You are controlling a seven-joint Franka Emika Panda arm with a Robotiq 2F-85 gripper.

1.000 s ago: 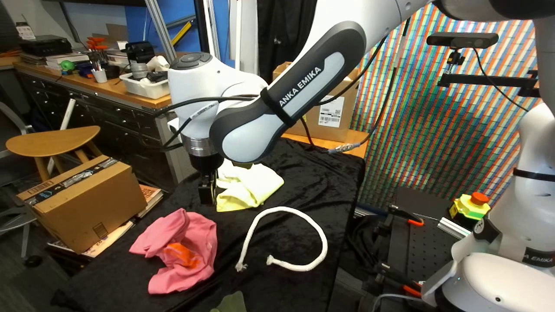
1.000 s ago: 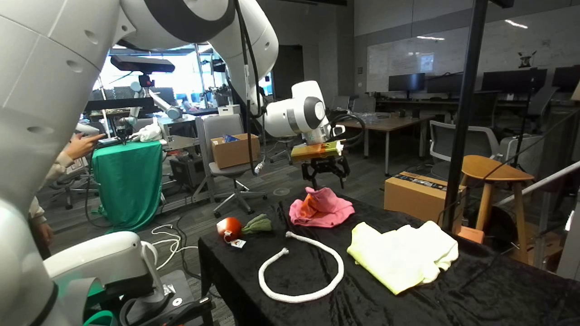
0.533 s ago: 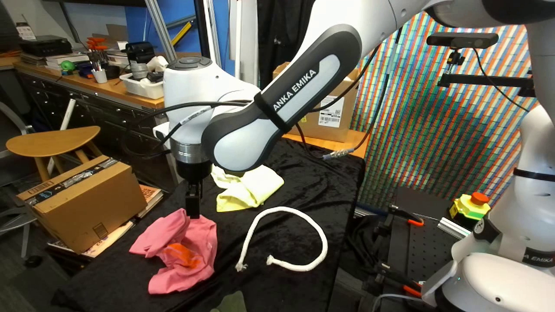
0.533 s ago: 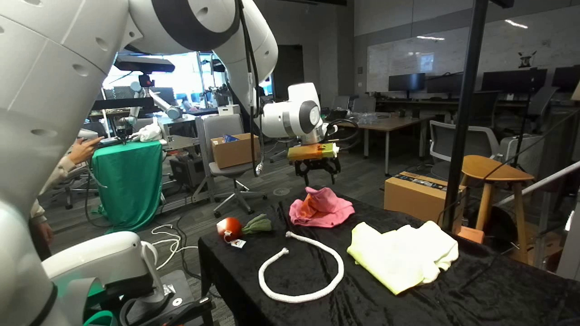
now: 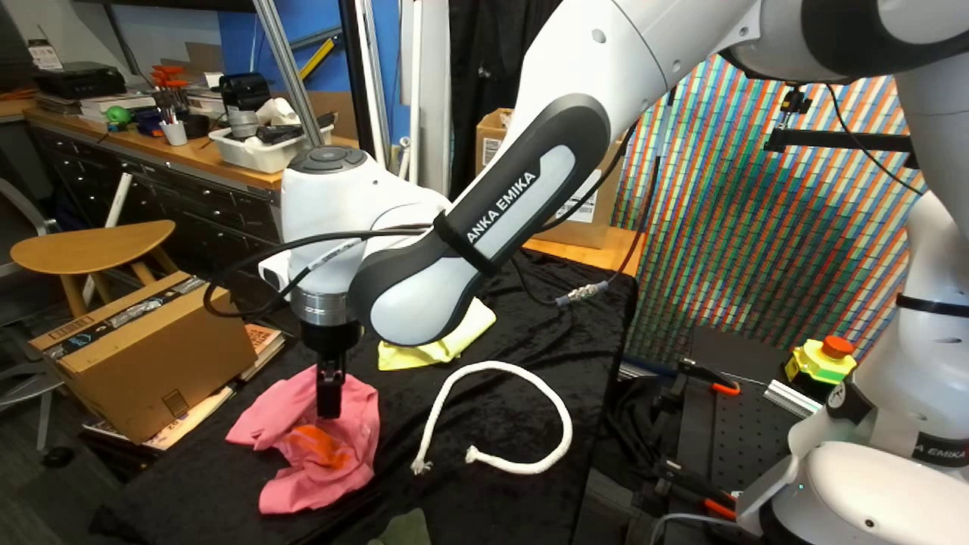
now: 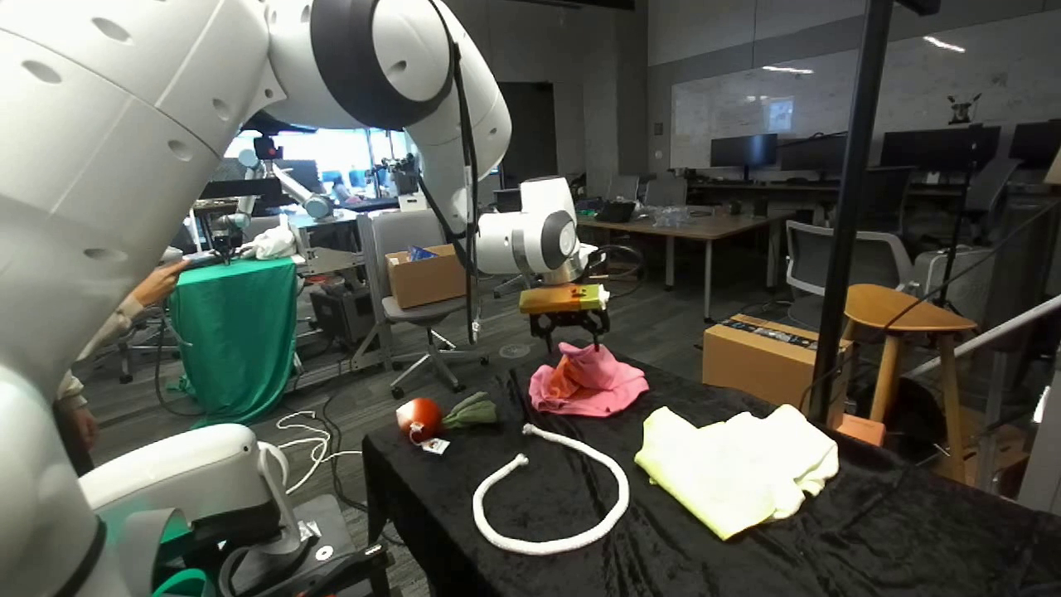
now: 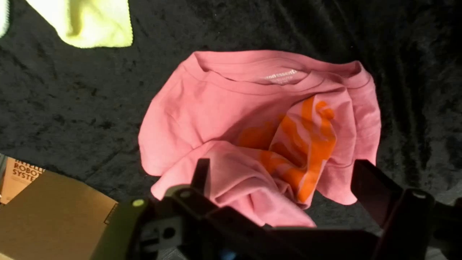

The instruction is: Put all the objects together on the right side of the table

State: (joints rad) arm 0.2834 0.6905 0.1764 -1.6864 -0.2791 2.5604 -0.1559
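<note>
Your gripper is spread wide above the pink shirt, gripping nothing; whether it touches, you cannot tell. In an exterior view, you have the shirt, bunched up, near the far corner of the table. Red-and-white toy: just beside the left edge. Yellow cloth: near the far edge, right of the shirt. White rope: curved between toy and cloth, ends apart.

Black two-finger gripper hangs, jaws spread wide, above crumpled orange-printed pink fabric shirt; bright yellow cloth lies far left, brown cardboard box near left.
</note>
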